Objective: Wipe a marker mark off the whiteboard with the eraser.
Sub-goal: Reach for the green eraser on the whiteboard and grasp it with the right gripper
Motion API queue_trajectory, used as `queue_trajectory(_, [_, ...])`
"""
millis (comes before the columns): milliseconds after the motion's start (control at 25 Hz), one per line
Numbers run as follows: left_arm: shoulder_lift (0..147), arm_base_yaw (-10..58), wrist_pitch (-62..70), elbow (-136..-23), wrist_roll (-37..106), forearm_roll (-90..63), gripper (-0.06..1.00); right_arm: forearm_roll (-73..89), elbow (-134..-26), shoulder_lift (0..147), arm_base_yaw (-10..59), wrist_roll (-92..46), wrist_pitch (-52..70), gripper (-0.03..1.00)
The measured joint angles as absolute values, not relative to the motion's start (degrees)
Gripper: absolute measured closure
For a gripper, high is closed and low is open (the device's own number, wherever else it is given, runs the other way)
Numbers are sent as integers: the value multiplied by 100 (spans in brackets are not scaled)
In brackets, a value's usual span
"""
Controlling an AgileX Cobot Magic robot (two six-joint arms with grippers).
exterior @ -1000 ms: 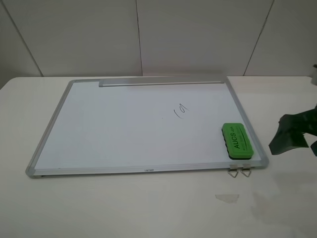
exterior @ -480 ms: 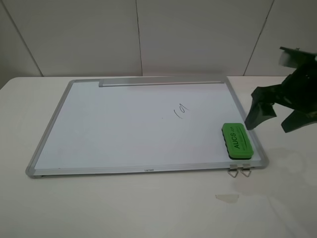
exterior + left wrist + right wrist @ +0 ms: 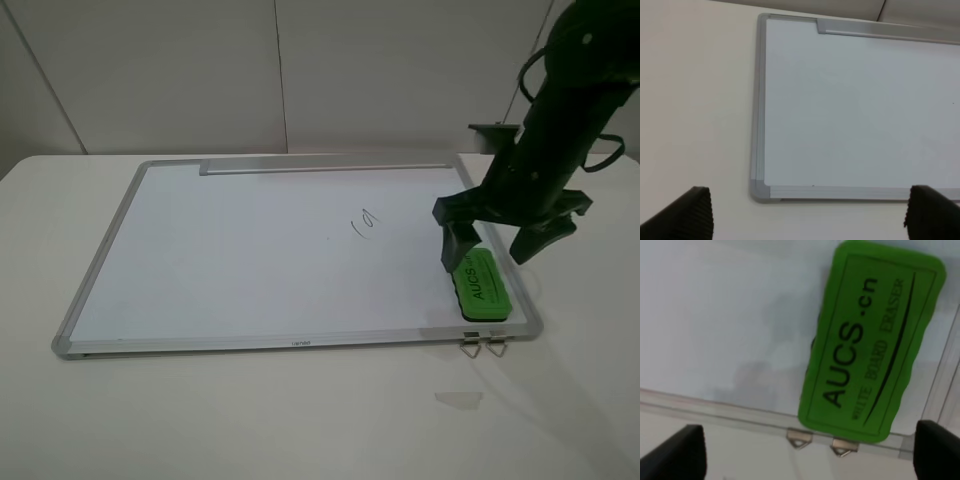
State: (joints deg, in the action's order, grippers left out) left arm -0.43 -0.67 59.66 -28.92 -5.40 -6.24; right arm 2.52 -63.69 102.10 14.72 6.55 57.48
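From the high camera, the whiteboard (image 3: 99, 260) lay flat on the white table (image 3: 300, 420), with its tray strip (image 3: 325, 167) along the far edge. The marker mark (image 3: 366, 224) sat right of centre, with bare board all around it. The green eraser (image 3: 482, 285) lay in the near right corner, just inside the frame and beside two metal clips (image 3: 483, 347). The right fingers (image 3: 453, 245) hung spread wide over its far end, gripping nothing.

At the left wrist, the left fingers (image 3: 690, 215) were wide apart and empty over the table, near a board corner.

At the right wrist, the eraser (image 3: 870, 340) read "AUCS .cn WHITE BOARD ERASER".
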Motion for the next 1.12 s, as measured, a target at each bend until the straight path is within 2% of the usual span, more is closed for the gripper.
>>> queue_trajectory(560, [-43,-67,5966,-2892,-540,-624,16,0,-6564,11141,1472,910,4876,14])
queue_trajectory(1120, [-43,-67,5966,-2892,-540,-624,16,-318,-6631,11473,1472,1205,4890,14])
